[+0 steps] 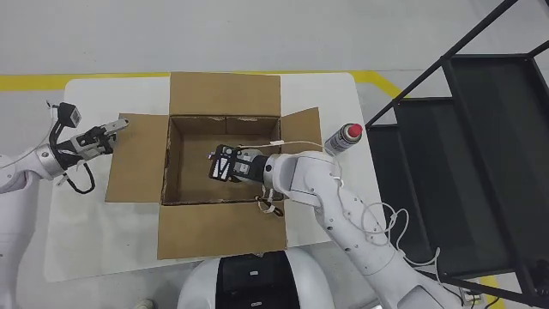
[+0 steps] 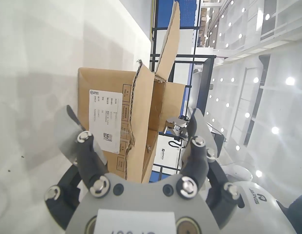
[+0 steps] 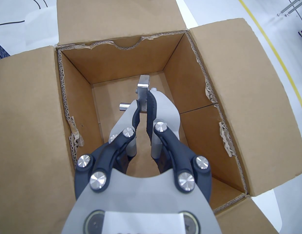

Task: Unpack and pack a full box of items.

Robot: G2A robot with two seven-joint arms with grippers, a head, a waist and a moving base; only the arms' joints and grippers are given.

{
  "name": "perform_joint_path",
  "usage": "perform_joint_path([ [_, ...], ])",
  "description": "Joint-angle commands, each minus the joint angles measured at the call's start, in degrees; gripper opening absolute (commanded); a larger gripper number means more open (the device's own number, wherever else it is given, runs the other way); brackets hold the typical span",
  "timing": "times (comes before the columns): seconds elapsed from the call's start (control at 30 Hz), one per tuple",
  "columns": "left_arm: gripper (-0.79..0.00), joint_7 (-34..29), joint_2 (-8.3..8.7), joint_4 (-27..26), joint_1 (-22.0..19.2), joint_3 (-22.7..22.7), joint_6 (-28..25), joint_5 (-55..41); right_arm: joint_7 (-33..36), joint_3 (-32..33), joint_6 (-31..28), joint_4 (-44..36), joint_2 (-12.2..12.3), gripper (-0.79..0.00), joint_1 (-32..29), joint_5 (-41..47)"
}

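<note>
The right gripper is closed on a metal part inside the box.
It hangs near the middle of the box, apart from all four walls and their torn top edges; the flaps lie spread outward. The left gripper, fingers apart, is at the outer edge of the left flap. A spray can stands on the worktop just beside the right flap.

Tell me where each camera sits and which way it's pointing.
Top view: above the arms, looking straight down on the table and open box; both arms show.
Left wrist view: beside the box, facing its labelled side; open left end effector shows.
Right wrist view: over the box, looking in; right end effector grips a metal part.
Shared: all three show the box.
</note>
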Motion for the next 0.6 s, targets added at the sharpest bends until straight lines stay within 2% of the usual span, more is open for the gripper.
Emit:
perform_joint_path([
  [0.0, -0.785, -0.47, 0.06, 0.24, -0.15, -0.02, -0.44, -0.2, 0.0, 0.0, 0.0, 0.0, 0.0, -0.785, 0.0, 0.0],
  [0.27, -0.785, -4.0, 0.49, 1.14, 0.14, -1.44, -2.22, -4.11, 0.0, 0.0, 0.0, 0.0, 0.0, -0.785, 0.0, 0.0],
  [0.57, -0.785, -2.53, 1.38, 4.25, 1.24, -5.0, -3.75, -7.15, 0.0, 0.0, 0.0, 0.0, 0.0, -0.785, 0.0, 0.0],
])
